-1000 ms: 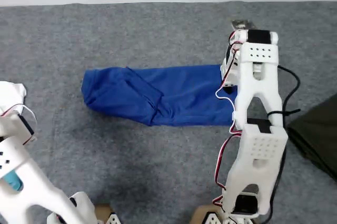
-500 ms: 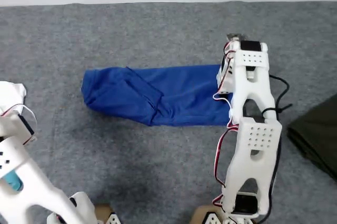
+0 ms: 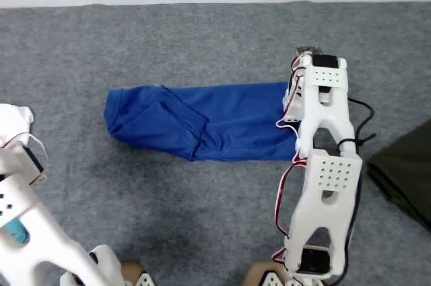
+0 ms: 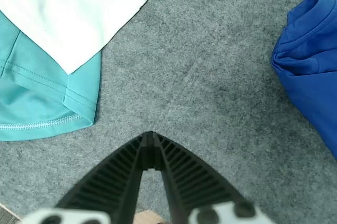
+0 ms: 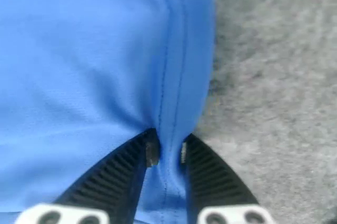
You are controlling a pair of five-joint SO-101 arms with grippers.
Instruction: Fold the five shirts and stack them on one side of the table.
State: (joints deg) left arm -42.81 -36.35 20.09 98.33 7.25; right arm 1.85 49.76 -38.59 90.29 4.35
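Blue shirt lies in a long fold mid-table in the high view, unmoved; the right arm over its right end has lowered. In the left wrist view, the left gripper is pressed together above the grey mat, near a white shirt overlapping a teal shirt. In the right wrist view, the right gripper pinches the blue shirt's hem.

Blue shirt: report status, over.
Right tool shut on the hem of the blue shirt, right end. Left tool shut, empty, above grey mat. Shirt lies as a long strip. Dark shirt apart, farther right.
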